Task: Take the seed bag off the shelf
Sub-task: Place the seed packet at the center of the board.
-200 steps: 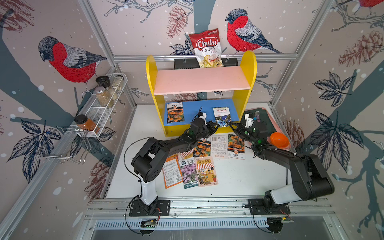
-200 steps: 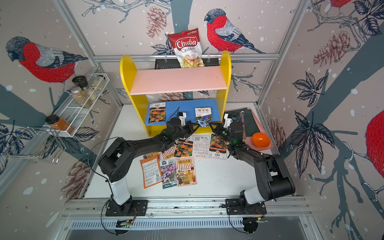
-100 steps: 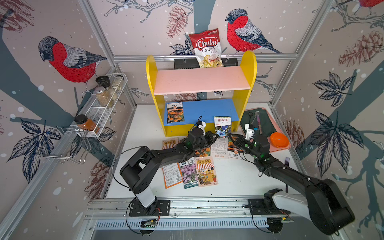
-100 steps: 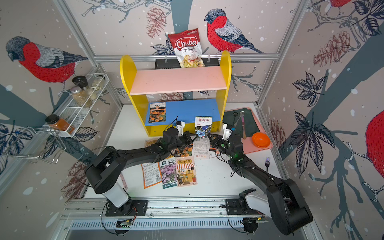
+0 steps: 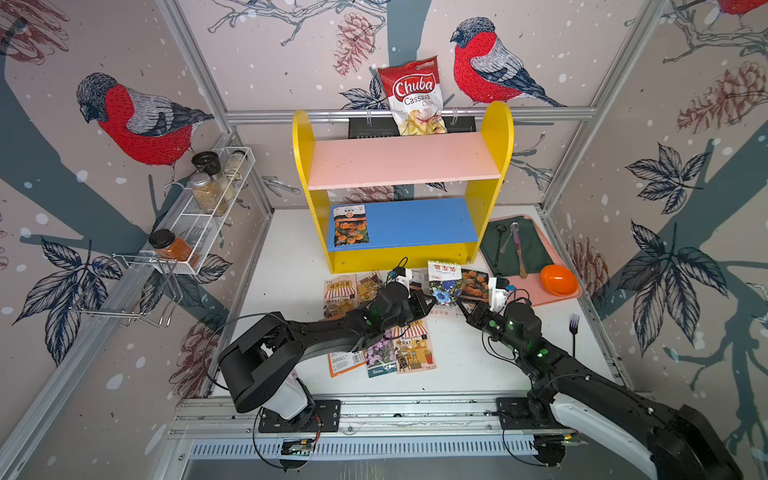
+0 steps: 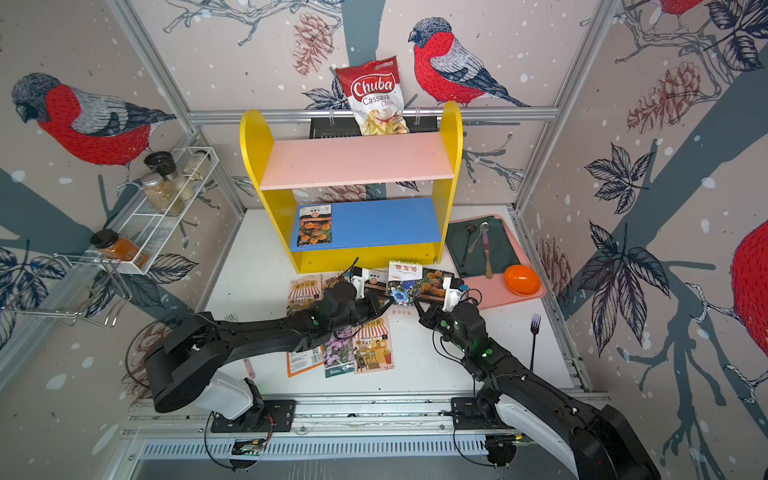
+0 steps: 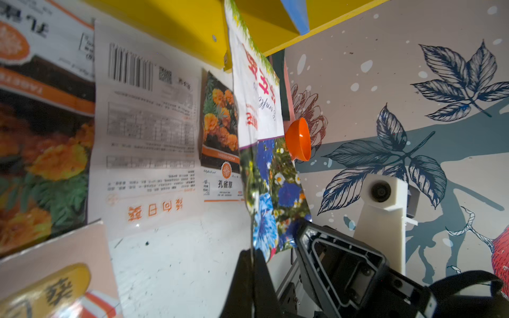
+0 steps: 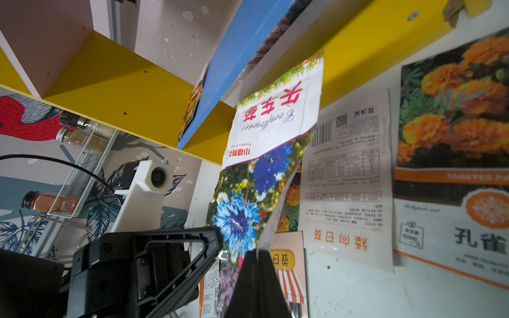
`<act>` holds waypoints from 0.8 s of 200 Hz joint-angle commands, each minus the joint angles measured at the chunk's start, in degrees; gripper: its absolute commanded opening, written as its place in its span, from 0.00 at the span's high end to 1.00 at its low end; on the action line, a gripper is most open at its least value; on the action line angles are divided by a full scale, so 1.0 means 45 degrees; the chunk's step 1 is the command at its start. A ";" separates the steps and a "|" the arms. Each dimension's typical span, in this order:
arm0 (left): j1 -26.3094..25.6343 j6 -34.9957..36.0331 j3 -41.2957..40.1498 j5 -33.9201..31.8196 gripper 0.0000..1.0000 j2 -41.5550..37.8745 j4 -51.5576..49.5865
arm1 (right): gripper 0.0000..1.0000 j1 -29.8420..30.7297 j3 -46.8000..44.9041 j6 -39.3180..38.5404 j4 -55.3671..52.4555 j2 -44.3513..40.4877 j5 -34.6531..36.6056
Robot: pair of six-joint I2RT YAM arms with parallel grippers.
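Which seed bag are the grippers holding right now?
The blue cornflower bag, pinched upright between left gripper and right gripper; the others lie flat, on the table or the shelf.

You can read "Chuba Cassava" on the chip bag, "Cornflowers" on the seed bag, and "TAGETES" plus "孔雀" on the marigold packet.

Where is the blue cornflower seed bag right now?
In both top views the cornflower seed bag is held up above the table, just before the shelf, its lower edge in the shut jaws of the left gripper and right gripper.
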 commanded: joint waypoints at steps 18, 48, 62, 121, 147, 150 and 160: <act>-0.0649 -0.0616 -0.0834 -0.0696 1.00 -0.0281 0.0465 | 1.00 0.1247 -0.0495 0.0509 -0.0889 -0.0760 0.1085; -0.1365 -0.0812 -0.1132 -0.0936 1.00 -0.0248 0.0232 | 1.00 0.2529 -0.0704 0.0911 -0.1618 -0.1225 0.1899; -0.1441 -0.0971 -0.1414 -0.0897 1.00 -0.0303 0.0209 | 1.00 0.3136 -0.0684 0.1113 -0.2064 -0.1393 0.2261; -0.2073 -0.1420 -0.2155 -0.1206 1.00 -0.0777 -0.0229 | 1.00 0.5116 -0.1395 0.2395 -0.3105 -0.2347 0.3690; -0.2362 -0.1729 -0.2326 -0.1171 1.00 -0.0404 0.0039 | 1.00 0.5700 -0.1616 0.2778 -0.3507 -0.2609 0.4212; -0.2401 -0.1793 -0.2350 -0.1171 1.00 -0.0345 0.0089 | 1.00 0.5723 -0.1631 0.2812 -0.3554 -0.2623 0.4241; -0.2527 -0.1974 -0.2429 -0.1156 1.00 -0.0134 0.0344 | 1.00 0.5754 -0.1679 0.2889 -0.3679 -0.2678 0.4309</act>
